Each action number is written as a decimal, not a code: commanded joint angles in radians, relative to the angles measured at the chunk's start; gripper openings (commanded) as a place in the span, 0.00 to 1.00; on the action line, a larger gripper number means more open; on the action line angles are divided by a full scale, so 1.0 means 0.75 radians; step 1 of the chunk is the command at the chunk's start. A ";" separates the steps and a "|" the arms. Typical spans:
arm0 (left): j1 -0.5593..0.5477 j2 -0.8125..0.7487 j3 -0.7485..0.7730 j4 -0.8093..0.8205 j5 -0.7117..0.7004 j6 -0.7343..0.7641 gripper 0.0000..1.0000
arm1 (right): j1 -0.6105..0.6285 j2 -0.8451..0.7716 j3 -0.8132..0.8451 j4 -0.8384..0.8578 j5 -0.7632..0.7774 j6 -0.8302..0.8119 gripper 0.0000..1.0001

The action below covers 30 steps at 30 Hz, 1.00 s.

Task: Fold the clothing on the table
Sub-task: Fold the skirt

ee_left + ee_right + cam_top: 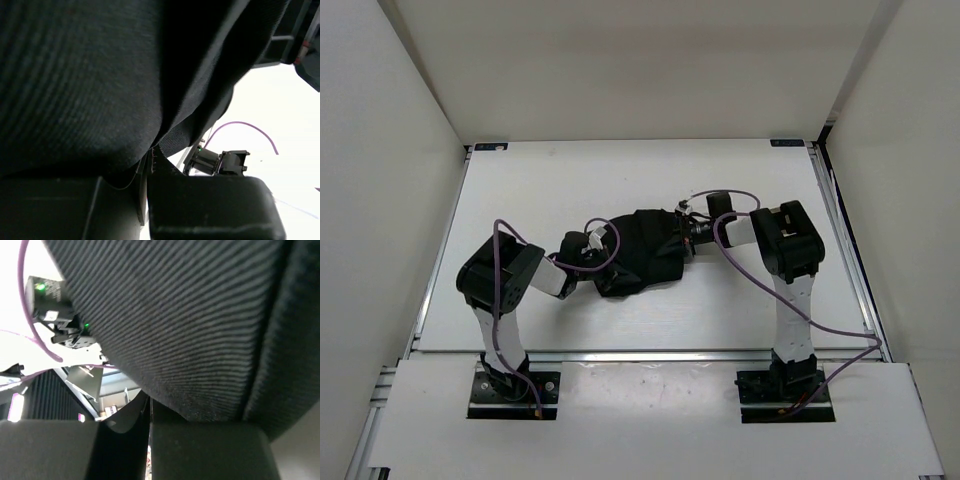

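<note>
**Item:** clothing (642, 252). Black, finely pleated, bunched in a heap at mid-table, a little right of centre, between the two grippers

**Support:** table (570, 180). White and flat, bare all round the heap

**Left gripper** (603, 262): at the heap's near-left edge. Jaws nearly together, clamped on a fold of the clothing. In the wrist view cloth runs down into the slit between the fingers (210, 205)

**Right gripper** (688, 238): at the heap's far-right edge. Jaws together, pinching what looks like a thin edge of the clothing, with cloth draped over the fingers (210, 450)

**Handling (judged):** light, soft, limp. It sags and bunches between holds. The pleats probably spring and spread, and the thin weave may slip from a shallow pinch. Best taken at the hem or waistband corners, well apart, so the cloth hangs flat before it is laid over

**Edges and room:**
- Wide open table lies to the far side and to the left
- There is less room to the near side, toward the rail (650, 353)
- Walls (380, 150) stand close on three sides
- Purple cables (740, 255) loop near the cloth and could snag it
</note>
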 commanded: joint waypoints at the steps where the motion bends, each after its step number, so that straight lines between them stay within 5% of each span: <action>1: 0.033 -0.003 0.030 -0.055 -0.022 0.040 0.00 | 0.011 0.030 0.115 -0.003 0.042 0.005 0.00; 11: 0.117 -0.499 0.193 -0.240 -0.075 0.179 0.00 | 0.011 -0.215 0.101 0.236 -0.108 0.060 0.00; 15: 0.202 -0.726 0.092 -0.333 -0.191 0.171 0.00 | 0.025 -0.246 0.174 0.126 -0.150 -0.064 0.00; 19: 0.286 -0.925 -0.007 -0.633 -0.357 0.316 0.01 | 0.017 -0.120 0.225 0.239 -0.074 0.185 0.00; 25: 0.483 -1.234 -0.119 -0.845 -0.419 0.322 0.09 | 0.029 0.164 0.409 0.143 -0.044 0.187 0.00; 30: 0.520 -1.373 -0.022 -1.145 -0.439 0.406 0.09 | 0.011 0.330 0.522 0.044 0.030 0.195 0.00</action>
